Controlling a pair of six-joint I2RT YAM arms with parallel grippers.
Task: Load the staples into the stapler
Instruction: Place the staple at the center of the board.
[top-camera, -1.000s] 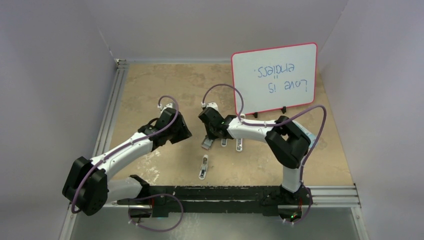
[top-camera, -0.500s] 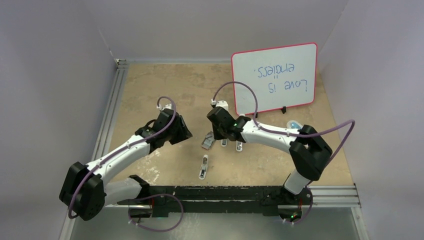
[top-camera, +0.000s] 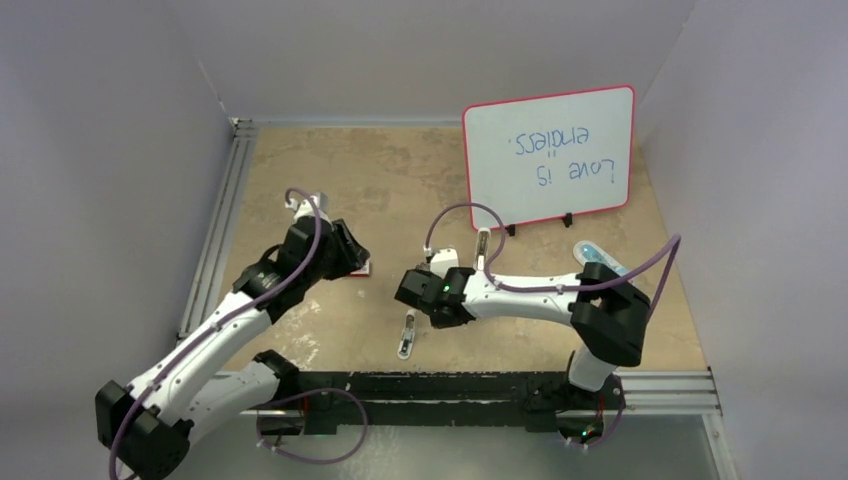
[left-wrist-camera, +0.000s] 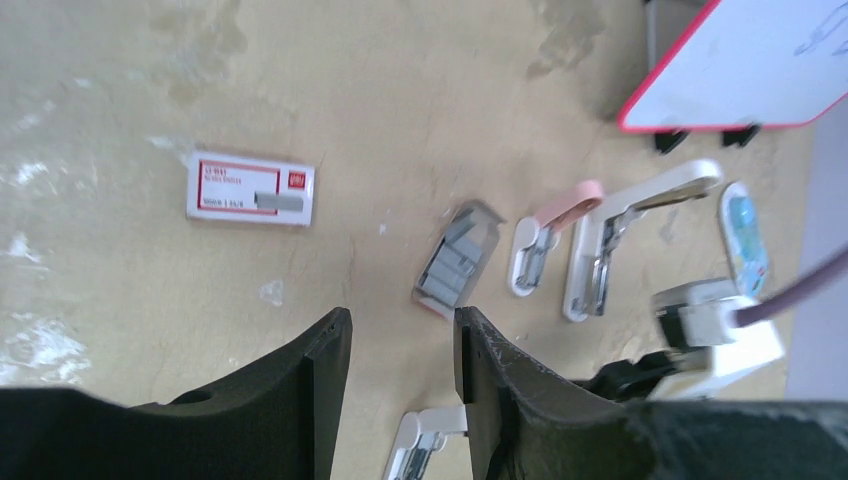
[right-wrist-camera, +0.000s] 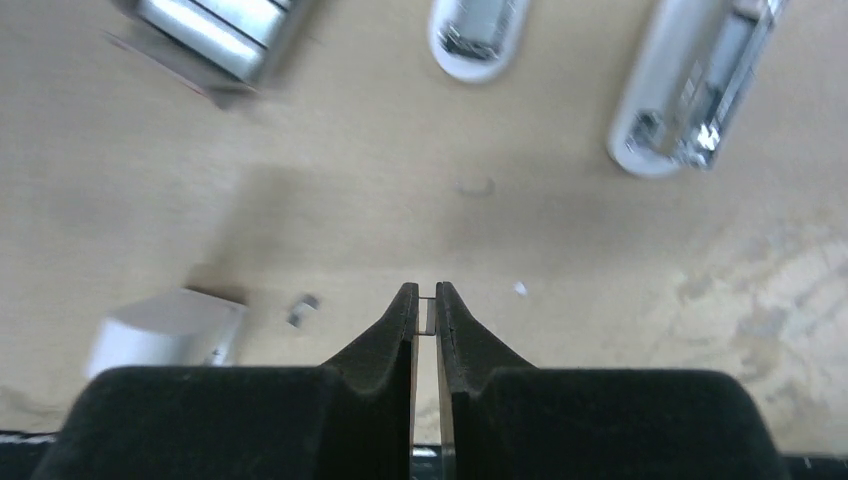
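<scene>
White rectangular whiteboard with a red-pink frame, propped near the table's far right corner: blue handwriting, upside down in the top view, reads "Love is endless."

Small red-and-white cardboard box, flat in the table's left half: printed label, too small to read.

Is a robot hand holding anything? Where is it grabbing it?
The right gripper pinches a tiny silvery strip, probably staples, at its very fingertips; which part of the strip is hidden. The left gripper is open, holding nothing.
</scene>
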